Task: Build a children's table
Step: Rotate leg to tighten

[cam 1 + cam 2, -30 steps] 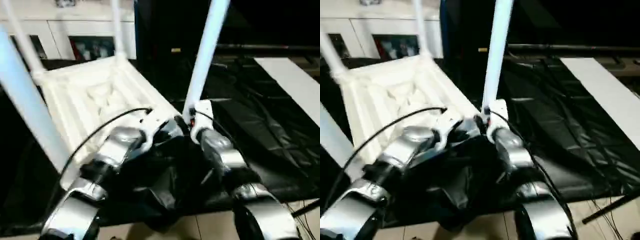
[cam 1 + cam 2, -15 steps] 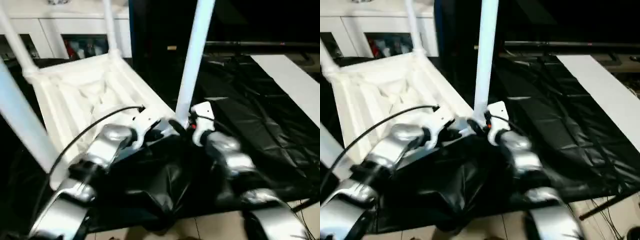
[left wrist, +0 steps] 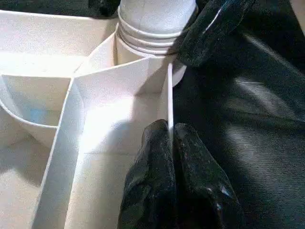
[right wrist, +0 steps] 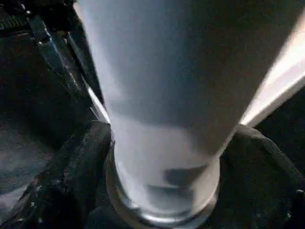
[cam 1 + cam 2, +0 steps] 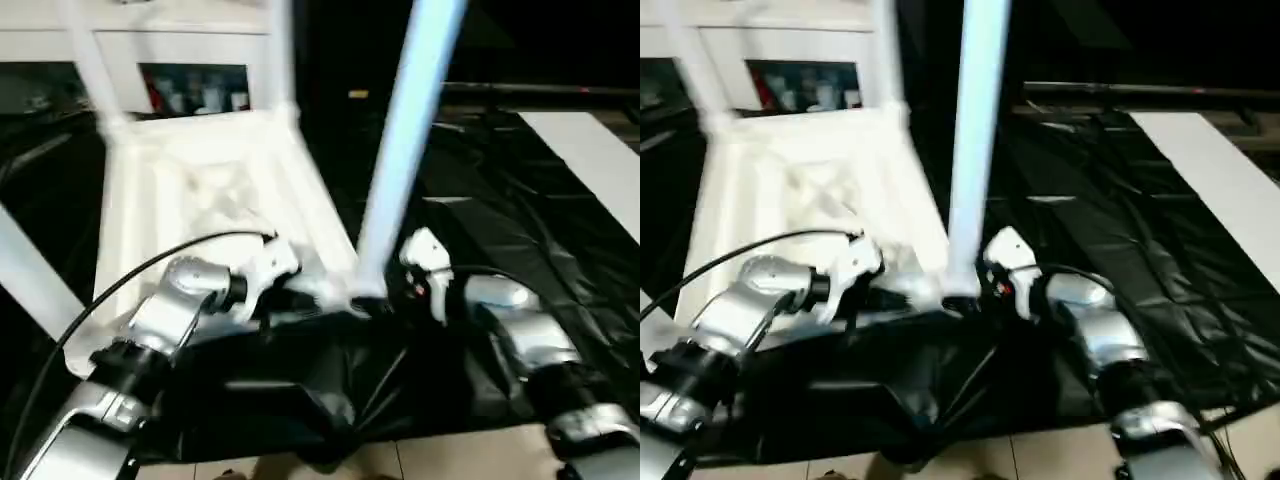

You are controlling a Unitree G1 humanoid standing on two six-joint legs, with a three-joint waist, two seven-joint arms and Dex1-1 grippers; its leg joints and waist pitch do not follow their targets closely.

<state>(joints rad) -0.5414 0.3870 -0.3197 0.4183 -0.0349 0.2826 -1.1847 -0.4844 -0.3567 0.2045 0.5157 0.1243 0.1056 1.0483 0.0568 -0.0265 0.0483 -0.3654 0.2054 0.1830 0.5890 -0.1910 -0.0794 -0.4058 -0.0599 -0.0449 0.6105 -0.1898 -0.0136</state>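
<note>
The white plastic table top [image 5: 200, 200] lies upside down on black sheeting [image 5: 520, 250], with its ribbed underside facing up. 4 white tube legs stand up from its corners. The near right leg [image 5: 405, 150] rises between the 2 silver forearms and leans a little to the right. The far right leg [image 5: 280, 60] and the far left leg [image 5: 90, 70] stand at the back corners, and the near left leg [image 5: 30, 270] crosses the left edge of the head view.

The left gripper [image 3: 171, 138] is at the near right corner of the top. Its 2 black fingers [image 3: 147, 181] are pressed together on a thin white rib [image 3: 169, 90] of the underside, just beside the round corner socket [image 3: 147, 45] where the near right leg sits. In the left wrist view, 1 black finger of the other gripper [image 3: 214, 24] touches the base of this leg.

The right gripper [image 4: 162, 181] holds the base of the near right leg, with 1 finger on each side of the tube, just above its ringed end.

Behind the table stands a white cabinet with glass doors [image 5: 190, 80]. A flat white panel [image 5: 590, 170] lies on the sheeting at the far right, well apart from the table.
</note>
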